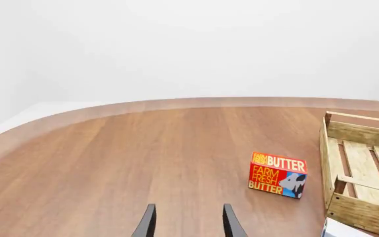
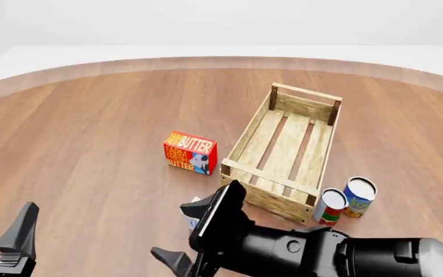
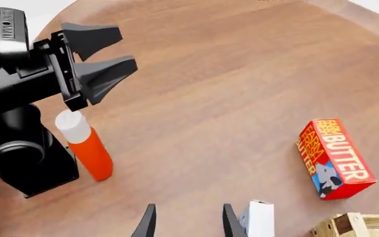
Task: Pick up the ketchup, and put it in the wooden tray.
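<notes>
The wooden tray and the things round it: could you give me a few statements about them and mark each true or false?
1. The wooden tray holds nothing. True.
2. The ketchup lies on its side. False: it stands upright on the table, beside the left arm's base.
3. The butter box sits inside the tray. False: it stands on the table beside it.
4. Two cans stand at the tray's near corner. True.
5. The right gripper holds the ketchup. False: its fingers are apart and hold nothing.
</notes>
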{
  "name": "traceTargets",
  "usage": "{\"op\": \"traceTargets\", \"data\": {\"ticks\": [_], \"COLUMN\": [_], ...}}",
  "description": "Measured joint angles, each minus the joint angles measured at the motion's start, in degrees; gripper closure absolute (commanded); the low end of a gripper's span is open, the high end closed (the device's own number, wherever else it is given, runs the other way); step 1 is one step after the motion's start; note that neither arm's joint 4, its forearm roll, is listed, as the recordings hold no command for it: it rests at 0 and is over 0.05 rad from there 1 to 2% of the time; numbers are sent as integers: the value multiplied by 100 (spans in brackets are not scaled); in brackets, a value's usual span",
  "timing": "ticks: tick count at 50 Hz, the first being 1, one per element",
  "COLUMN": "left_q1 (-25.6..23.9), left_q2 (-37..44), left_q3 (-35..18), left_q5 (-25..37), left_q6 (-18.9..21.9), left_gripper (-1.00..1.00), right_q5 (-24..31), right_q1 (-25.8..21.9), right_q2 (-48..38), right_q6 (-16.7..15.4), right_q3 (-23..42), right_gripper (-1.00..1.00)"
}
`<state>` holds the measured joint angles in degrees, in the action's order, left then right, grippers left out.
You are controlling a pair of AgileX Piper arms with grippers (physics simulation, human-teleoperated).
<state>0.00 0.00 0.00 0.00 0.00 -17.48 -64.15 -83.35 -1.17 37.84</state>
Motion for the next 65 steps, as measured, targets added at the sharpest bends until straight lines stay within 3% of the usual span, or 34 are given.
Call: {"op": "traceTargets", "data": {"ticks": [21, 65], "left_q1": [0, 0], "left_q2": [0, 0], "left_q3": [0, 0], "left_q5": [0, 0], "left_q6": [0, 0], "left_gripper": [-100, -100], "right_q5": [91, 539], "right_q1": [-677, -1462], "right_q2": [-762, -1898], "right_q6": [-41, -348], "right_q3": [703, 2032], "right_gripper": [-100, -100]}}
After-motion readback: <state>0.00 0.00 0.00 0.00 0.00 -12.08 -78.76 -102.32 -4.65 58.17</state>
